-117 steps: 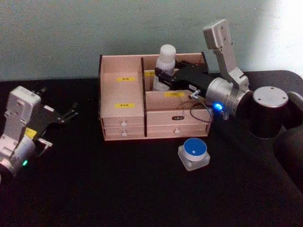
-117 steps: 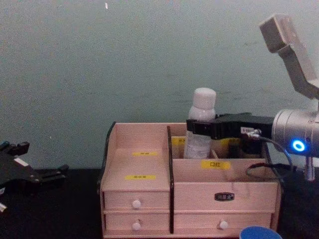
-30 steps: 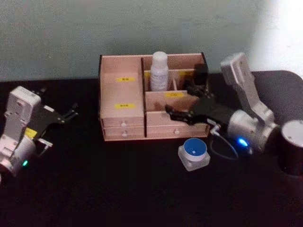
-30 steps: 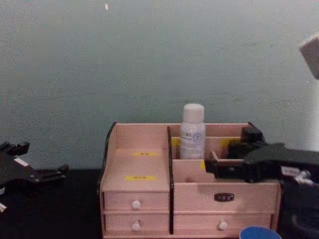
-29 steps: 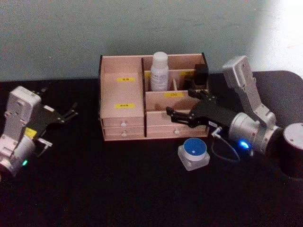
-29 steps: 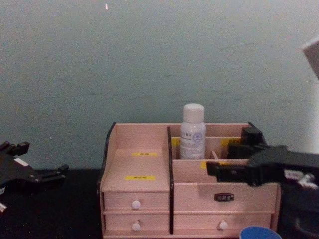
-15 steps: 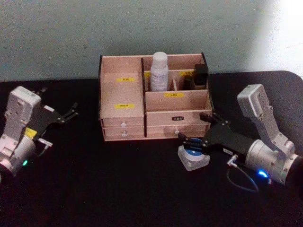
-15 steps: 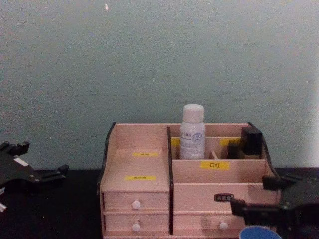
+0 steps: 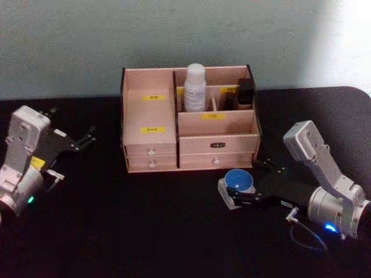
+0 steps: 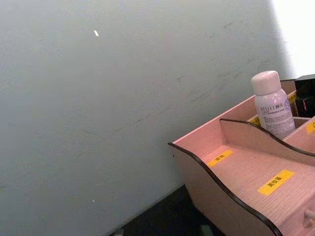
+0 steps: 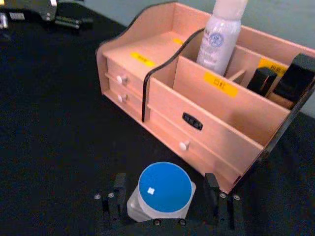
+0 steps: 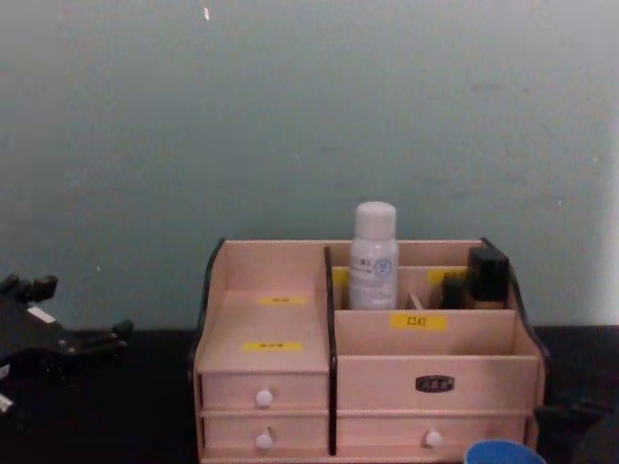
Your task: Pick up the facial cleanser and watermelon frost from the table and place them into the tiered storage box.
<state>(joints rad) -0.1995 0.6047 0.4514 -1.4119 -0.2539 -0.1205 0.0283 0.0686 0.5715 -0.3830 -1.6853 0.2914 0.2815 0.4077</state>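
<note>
The facial cleanser, a white bottle [image 9: 195, 87] [image 12: 373, 266] [image 11: 220, 37] [image 10: 273, 101], stands upright in a back compartment of the tiered storage box [image 9: 152, 145] [image 12: 271, 372] [image 11: 216, 120]. The watermelon frost, a small square jar with a round blue lid [image 9: 236, 186] [image 11: 164, 191] [image 12: 503, 452], sits on the black table just in front of the box's right end. My right gripper [image 9: 250, 186] [image 11: 165, 196] is low over the table and open, one finger on each side of the jar. My left gripper [image 9: 84, 139] [image 12: 73, 324] rests open at the far left.
Dark cosmetic items [image 9: 244, 92] [image 11: 290, 78] fill the box's back right compartment beside the bottle. Small drawers with white knobs [image 9: 152, 152] face me. A pale green wall [image 12: 309, 116] rises right behind the box. Black tabletop [image 9: 133, 231] spreads in front.
My right gripper let go of the bottle in the box, drew back and came down to the table. Over the last half second it slid lower around the blue-lidded jar. The left arm stayed still.
</note>
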